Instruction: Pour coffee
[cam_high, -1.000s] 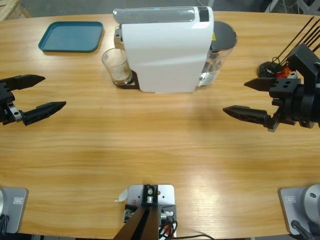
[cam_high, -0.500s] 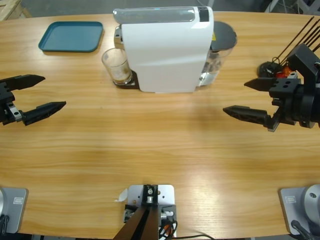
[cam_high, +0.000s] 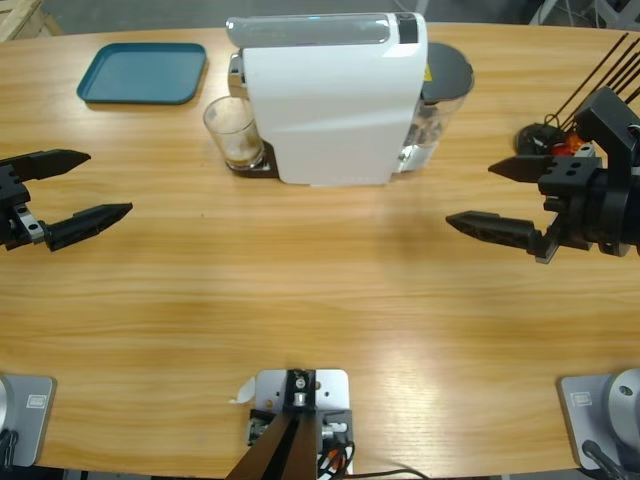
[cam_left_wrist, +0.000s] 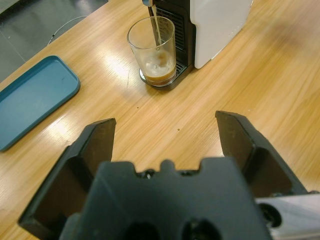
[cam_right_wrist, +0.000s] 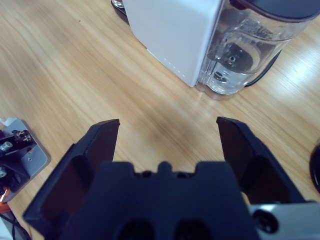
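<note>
Two grippers, left gripper (cam_high: 85, 185) and right gripper (cam_high: 490, 195), gape wide and empty; the fragile, slippery glass (cam_left_wrist: 152, 52) holding coffee (cam_left_wrist: 160, 76) suits a mid-wall grasp.

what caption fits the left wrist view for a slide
Coffee streams from the white machine into a clear glass, open left gripper waiting short of it.
</note>
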